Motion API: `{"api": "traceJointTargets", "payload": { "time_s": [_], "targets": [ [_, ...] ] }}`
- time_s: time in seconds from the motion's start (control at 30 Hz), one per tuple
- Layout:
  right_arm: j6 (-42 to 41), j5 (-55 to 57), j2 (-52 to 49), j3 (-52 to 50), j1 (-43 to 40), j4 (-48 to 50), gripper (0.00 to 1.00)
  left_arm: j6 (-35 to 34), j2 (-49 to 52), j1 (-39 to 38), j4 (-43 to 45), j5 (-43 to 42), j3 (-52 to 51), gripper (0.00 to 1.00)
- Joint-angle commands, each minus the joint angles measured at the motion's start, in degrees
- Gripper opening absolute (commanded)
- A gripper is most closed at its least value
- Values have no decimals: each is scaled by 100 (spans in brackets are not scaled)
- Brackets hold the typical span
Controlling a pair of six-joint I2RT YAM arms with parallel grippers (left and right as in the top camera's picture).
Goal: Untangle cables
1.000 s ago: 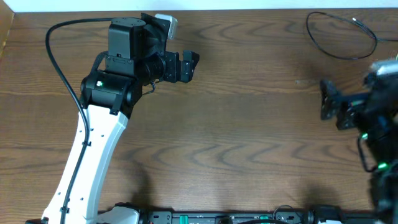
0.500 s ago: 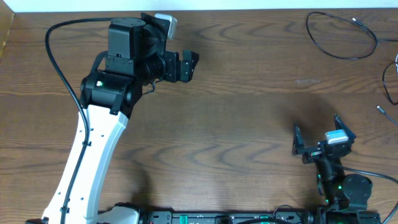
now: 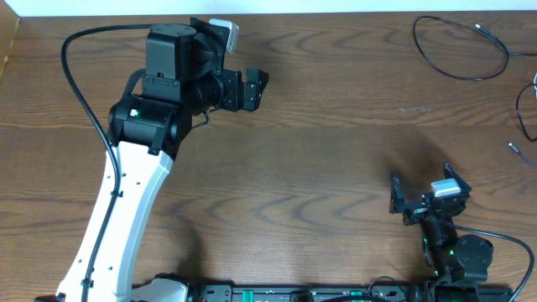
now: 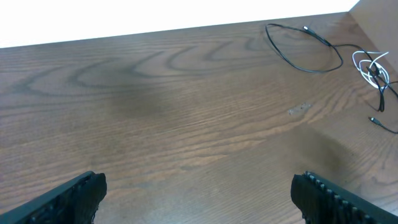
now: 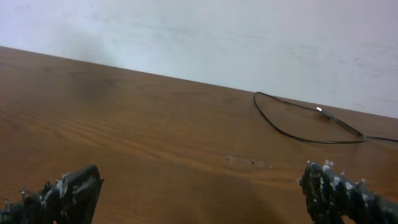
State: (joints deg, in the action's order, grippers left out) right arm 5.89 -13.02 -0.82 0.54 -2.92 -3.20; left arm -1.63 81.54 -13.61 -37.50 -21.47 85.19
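Observation:
A thin black cable (image 3: pixel 461 46) lies in a loose loop at the table's far right corner; it also shows in the left wrist view (image 4: pixel 305 46) and the right wrist view (image 5: pixel 298 121). A second black cable (image 3: pixel 527 109) runs along the right edge. A white cable (image 4: pixel 373 65) lies tangled with a black one, seen only in the left wrist view. My left gripper (image 3: pixel 252 88) is open and empty toward the back, just left of centre. My right gripper (image 3: pixel 419 197) is open and empty near the front right.
The wooden table (image 3: pixel 319 168) ends at a white wall at the back. A small pale scuff (image 3: pixel 413 109) marks the wood right of centre. The left arm's thick black cable (image 3: pixel 80 84) arcs over the left side.
My right arm has pulled back from the right edge to the front right of the table, uncovering the cable at the right edge. The left arm has not moved.

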Motion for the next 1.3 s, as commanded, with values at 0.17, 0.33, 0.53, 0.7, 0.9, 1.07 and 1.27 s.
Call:
{"api": "traceJointTargets", "payload": {
  "time_s": [0.17,0.33,0.53,0.7,0.9,1.07,1.27],
  "targets": [
    [-22,66,44,-22,24,-17,99,11,-20,4,-2,33,20,100],
    [-22,66,44,-22,24,-17,99,11,-20,4,-282,35,20,100],
    [-22,66,44,-22,24,-17,99,57,-22,24,-855,809,-17,100],
    [-22,66,44,-22,24,-17,99,101,-619,203,-433,1427,-726,100],
    [-22,66,44,-22,24,-17,99,94,-2726,986,2149,994,-3521,100],
    [-22,66,44,-22,24,-17,99,96,-4555,1340,3615,1058,-5587,100],
    [-22,66,44,-22,24,-17,99,96,-6264,1473,3803,1445,-7047,100]
  ]
}}
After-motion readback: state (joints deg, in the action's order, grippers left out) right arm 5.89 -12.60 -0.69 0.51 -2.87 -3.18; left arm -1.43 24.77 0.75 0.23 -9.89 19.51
